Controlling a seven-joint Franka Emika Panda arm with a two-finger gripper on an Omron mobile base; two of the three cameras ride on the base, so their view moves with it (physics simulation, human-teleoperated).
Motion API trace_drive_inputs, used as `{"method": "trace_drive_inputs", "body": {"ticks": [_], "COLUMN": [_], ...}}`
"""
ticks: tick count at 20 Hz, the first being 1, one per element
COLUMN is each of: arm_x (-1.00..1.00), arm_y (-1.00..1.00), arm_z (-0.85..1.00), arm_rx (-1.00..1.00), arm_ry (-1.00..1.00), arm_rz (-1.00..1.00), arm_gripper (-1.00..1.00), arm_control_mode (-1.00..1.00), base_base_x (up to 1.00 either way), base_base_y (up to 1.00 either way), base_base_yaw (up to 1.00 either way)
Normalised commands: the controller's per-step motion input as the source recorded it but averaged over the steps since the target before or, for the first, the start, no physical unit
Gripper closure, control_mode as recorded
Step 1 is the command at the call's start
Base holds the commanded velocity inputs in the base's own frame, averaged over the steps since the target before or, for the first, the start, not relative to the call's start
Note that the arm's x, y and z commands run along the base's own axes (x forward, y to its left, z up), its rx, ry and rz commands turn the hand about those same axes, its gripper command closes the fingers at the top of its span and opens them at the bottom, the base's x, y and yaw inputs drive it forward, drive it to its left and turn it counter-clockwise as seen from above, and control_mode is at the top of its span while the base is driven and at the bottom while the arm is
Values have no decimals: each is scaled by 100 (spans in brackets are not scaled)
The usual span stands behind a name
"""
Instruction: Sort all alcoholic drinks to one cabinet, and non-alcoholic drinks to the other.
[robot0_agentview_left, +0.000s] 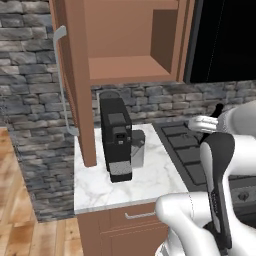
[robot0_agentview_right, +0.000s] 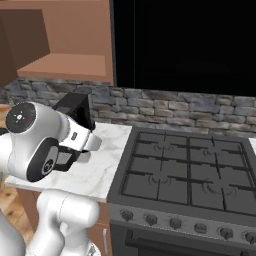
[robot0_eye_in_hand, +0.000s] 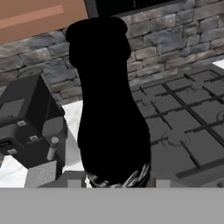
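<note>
Nearby, coffee machine beside stove.

no readable text, no label, no brand, no number anywhere

A bottle is held upright in the pincer; beyond it, a coffee machine at left, a stove at right.

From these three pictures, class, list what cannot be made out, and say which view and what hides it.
- Bottle's label and base: hand view, body in shadow, bottom hidden behind the grey gripper body.
- Open cabinet top: left base view, cut by the upper edge.
- Coffee machine: right base view, partly covered by the arm.
</note>
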Motion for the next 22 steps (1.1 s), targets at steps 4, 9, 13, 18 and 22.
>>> {"method": "trace_drive_inputs", "body": {"ticks": [4, 9, 13, 18, 22], "arm_x": [-4, 33, 46, 45, 62], "arm_y": [86, 54, 20, 1, 0], "arm_z": [0, 31, 64, 52, 23], "arm_rx": [-6, -4, 0, 2, 4], "arm_ry": [-2, -3, 0, 0, 0], "arm_rz": [12, 2, 3, 9, 16], "arm_gripper": [100, 100, 100, 100, 100], "arm_control_mode": [-100, -100, -100, -100, -100], "base_base_x": [0, 0, 0, 0, 0], "base_base_y": [0, 0, 0, 0, 0], "base_base_yaw": [0, 0, 0, 0, 0]}}
